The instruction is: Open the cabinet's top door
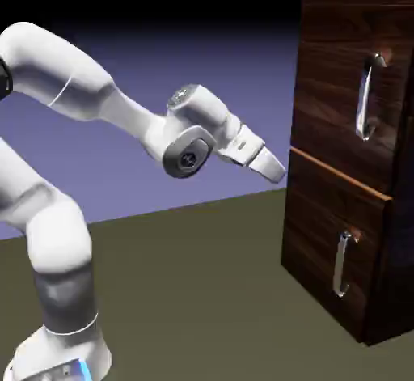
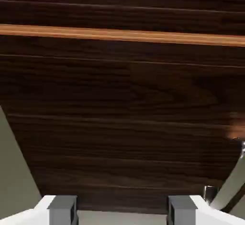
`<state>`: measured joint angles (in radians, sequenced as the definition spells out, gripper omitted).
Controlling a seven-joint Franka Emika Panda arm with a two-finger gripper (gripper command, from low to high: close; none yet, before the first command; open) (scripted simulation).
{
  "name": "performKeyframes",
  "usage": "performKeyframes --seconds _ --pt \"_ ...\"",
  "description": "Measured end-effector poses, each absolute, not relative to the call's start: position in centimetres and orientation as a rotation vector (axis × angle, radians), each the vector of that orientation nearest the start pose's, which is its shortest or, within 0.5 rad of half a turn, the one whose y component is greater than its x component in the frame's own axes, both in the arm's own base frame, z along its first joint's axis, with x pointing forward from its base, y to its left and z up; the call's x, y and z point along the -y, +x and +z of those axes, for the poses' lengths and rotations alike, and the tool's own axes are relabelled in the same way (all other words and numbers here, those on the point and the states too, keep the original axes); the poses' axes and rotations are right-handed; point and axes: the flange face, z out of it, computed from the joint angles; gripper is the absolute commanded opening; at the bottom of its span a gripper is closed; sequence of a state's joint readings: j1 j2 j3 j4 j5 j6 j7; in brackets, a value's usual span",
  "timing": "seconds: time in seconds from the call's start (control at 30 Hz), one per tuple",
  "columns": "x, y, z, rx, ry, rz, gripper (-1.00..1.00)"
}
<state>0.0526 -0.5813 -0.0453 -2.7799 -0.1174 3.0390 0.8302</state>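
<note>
Cabinet (image 1: 334, 247) at the exterior view's right, upright, dark wood grain. Top door (image 1: 335, 100) sits above the light wood strip (image 1: 340, 173), closed; its long curved silver handle (image 1: 365, 100) is on the right part. Lower panel (image 1: 327, 242) carries a smaller handle (image 1: 344, 264). Tool (image 1: 279, 177) is left of the cabinet, near the strip's left end, tilted downward. Hand view: tool fingers apart, nothing between them; dark panels and the strip fill most of the view.
</note>
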Motion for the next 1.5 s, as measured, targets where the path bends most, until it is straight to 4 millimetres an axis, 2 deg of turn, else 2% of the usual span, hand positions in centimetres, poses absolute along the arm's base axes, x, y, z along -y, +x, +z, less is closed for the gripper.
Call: performKeyframes --seconds 0.4,0.77,1.13,1.5 --pt "-2.8 39.5 55.2 -0.806 -2.309 -1.288 0.00" --pt "-2.2 38.9 60.0 -0.734 -2.157 -1.441 0.00" --pt "0.5 38.7 62.4 -0.689 -2.007 -1.561 0.00" --pt "5.0 39.7 62.4 -0.668 -1.879 -1.647 0.00"
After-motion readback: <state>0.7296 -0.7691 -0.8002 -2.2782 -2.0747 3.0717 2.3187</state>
